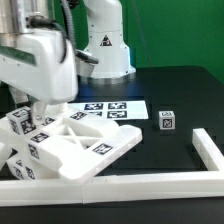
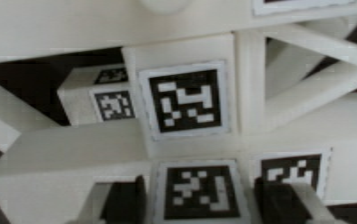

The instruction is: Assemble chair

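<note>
The tool point(image 2: 196, 205), partly closed, clamps a tagged bar of the white chair frame point(image 1: 80, 150), which lies on the dark surface point(image 1: 175, 90) at the exterior view's left beside the marker board point(image 1: 110, 110).

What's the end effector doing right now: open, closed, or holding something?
End effector: closed on a white chair part, as the wrist view shows.
</note>
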